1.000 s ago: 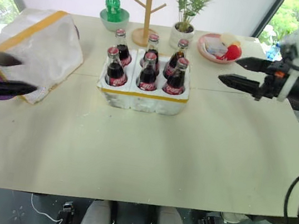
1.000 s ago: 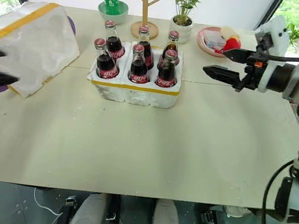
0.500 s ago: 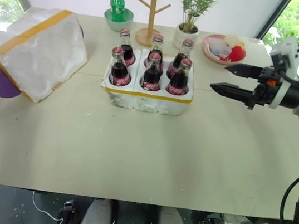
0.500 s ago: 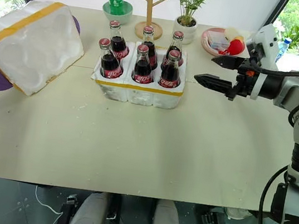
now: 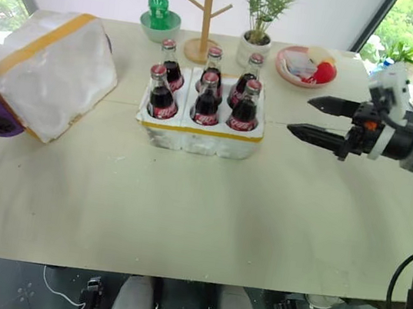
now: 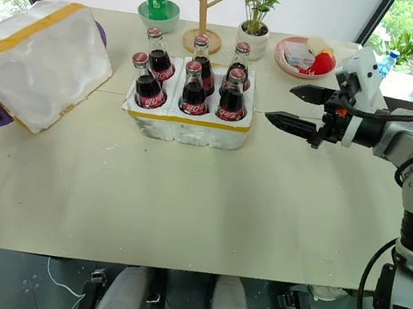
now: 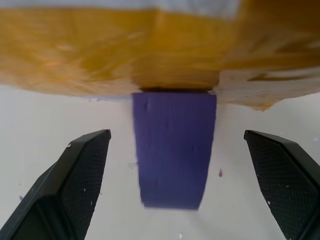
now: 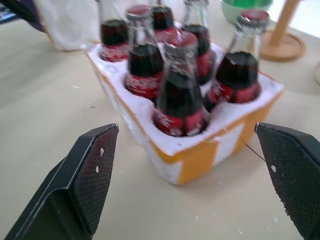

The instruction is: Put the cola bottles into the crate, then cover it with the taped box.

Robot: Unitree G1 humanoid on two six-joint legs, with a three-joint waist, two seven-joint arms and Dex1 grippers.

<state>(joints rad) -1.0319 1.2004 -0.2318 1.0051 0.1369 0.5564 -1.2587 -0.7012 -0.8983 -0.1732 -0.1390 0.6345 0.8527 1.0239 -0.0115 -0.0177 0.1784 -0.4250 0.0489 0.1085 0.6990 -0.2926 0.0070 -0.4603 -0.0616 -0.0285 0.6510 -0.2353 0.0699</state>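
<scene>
The taped box (image 5: 51, 73) lies tilted at the table's far left, with a purple handle at each end, its long axis running away from me toward the back edge; the six cola bottles (image 5: 203, 96) already stand in the crate (image 5: 198, 132) to its right, well apart from it. My left gripper (image 7: 175, 190) is by far the nearer, pointing straight at the box's taped near end with fingers spread wide and empty either side of the purple handle. My right gripper (image 5: 317, 118) hovers just right of the crate, its fingers also wide apart and holding nothing
</scene>
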